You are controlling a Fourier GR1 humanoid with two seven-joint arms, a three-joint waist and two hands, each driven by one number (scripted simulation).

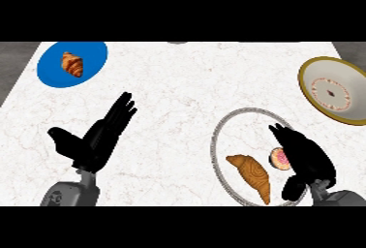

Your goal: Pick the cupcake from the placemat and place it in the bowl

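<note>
Cupcake (280, 159) — beside open right hand (307, 162) | on placemat (221, 145) | left hand (97, 138) open

Looking like a kitchen: white marble counter (186, 82) carrying a croissant (71, 63) on a blue plate (89, 53), plus a gold-rimmed dish (314, 72).

The middle of the worktop (193, 82) lies bare between the blue plate (53, 72) far left and the bowl (350, 114) far right; a croissant (251, 177) fills the near-right placemat (218, 145).
</note>
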